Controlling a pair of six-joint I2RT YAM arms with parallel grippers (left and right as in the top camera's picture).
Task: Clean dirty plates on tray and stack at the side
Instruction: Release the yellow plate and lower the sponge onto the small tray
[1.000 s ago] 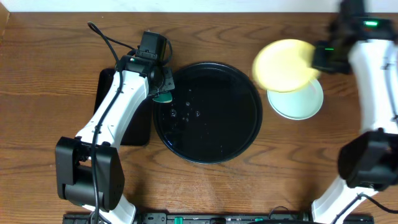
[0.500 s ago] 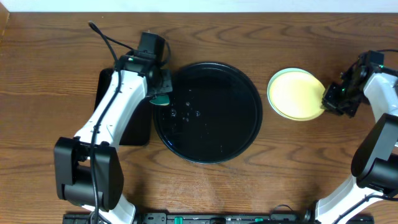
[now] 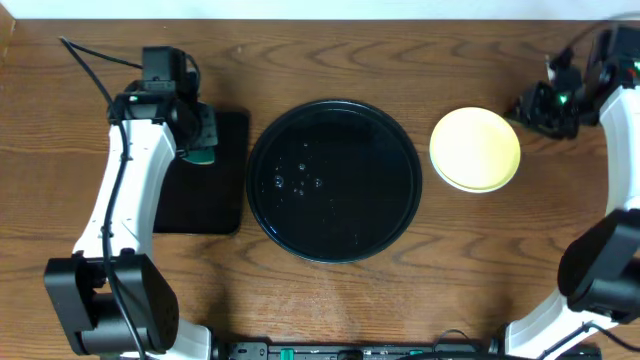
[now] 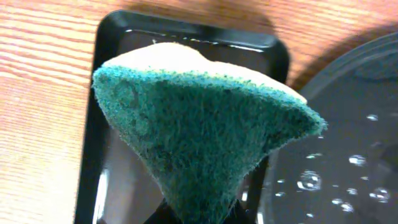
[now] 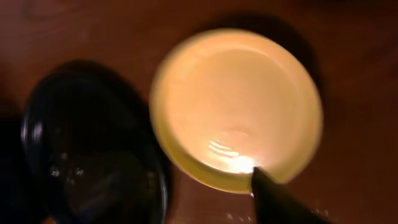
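**Tray emptied, yellow plate on the stack: close to the end, we judge**

The round black tray (image 3: 340, 225) carries no plate at all. We see only scattered water drops on its dark floor. The yellow plate (image 3: 475, 150) rests on the table (image 3: 330, 50) just to the right of that tray, apart from its rim. In the right wrist view its face (image 5: 239, 106) shows no red smear, only a wet glint near the lower edge. From above we cannot tell how many plates lie under it, so we cannot confirm the whole stack by sight.

The left fingers (image 3: 198, 140) are clamped on a sponge (image 3: 203, 157), pinched into a wedge with its green scouring side (image 4: 199, 130) toward the wrist camera. It hangs over the rectangular black tray (image 3: 225, 200), left of the round one. The right fingers (image 3: 530, 108) sit up and to the right of the yellow plate, clear of it and carrying nothing. We cannot tell whether they are spread or closed, as only one dark tip (image 5: 273, 196) shows.

With the tray bare, we judge the cleaning and stacking done. What seems left is to lay the sponge down in the rectangular tray.

We can read no brand, label or writing on anything.
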